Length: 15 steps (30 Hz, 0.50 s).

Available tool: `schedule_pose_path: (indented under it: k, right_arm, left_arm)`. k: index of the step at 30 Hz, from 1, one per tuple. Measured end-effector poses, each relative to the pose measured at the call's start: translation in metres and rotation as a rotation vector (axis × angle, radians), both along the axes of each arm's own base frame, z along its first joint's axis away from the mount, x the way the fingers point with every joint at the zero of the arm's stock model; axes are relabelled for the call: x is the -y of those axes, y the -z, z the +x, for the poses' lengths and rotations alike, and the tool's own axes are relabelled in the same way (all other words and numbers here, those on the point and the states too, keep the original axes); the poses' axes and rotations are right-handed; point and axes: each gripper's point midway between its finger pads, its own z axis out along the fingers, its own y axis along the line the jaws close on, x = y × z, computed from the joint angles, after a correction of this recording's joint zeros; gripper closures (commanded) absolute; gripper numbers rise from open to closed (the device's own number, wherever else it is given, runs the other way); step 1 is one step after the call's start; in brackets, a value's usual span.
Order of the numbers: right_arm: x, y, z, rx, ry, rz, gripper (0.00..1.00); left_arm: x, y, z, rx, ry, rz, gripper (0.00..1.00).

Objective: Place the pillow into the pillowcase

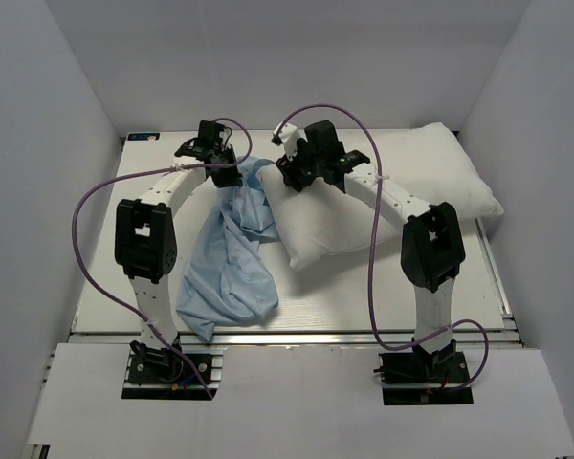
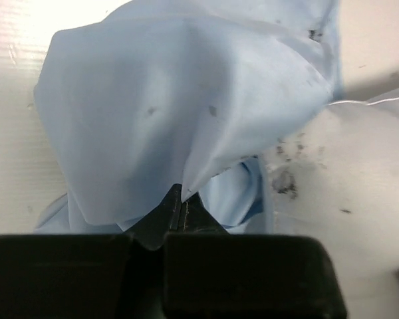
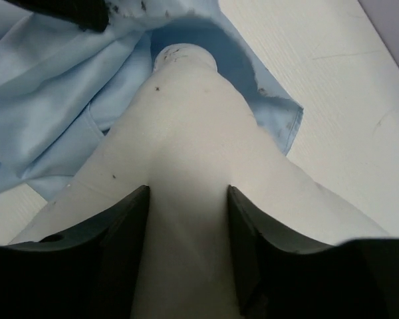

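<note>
Pillow (image 3: 186, 153) corner at pillowcase (image 3: 60, 86) mouth, left claw (image 2: 179, 203) pinching blue cloth

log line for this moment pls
left gripper: shut on pillowcase | right gripper: closing on pillow corner | state: corner tip against pillowcase, pillow not yet inside

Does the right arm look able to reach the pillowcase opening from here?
Probably yes: the right tool straddles the pillow corner, which points into the pillowcase mouth pinched by the left tool; nothing between.
</note>
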Motion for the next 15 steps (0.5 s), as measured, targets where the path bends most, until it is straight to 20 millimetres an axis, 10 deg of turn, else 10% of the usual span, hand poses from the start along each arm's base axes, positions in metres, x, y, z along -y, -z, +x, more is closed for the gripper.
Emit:
schedule_pose_path:
  k: [9, 15]
  right_arm:
    - [0.004, -0.001, 0.003, -0.033, -0.014, 0.025, 0.98]
    - [0.008, -0.015, 0.007, -0.073, 0.012, 0.080, 1.00]
  left_arm:
    - [0.027, -0.063, 0.009, 0.114, 0.083, -0.221, 1.00]
    - [0.048, -0.091, -0.001, 0.143, 0.179, -0.335, 1.00]
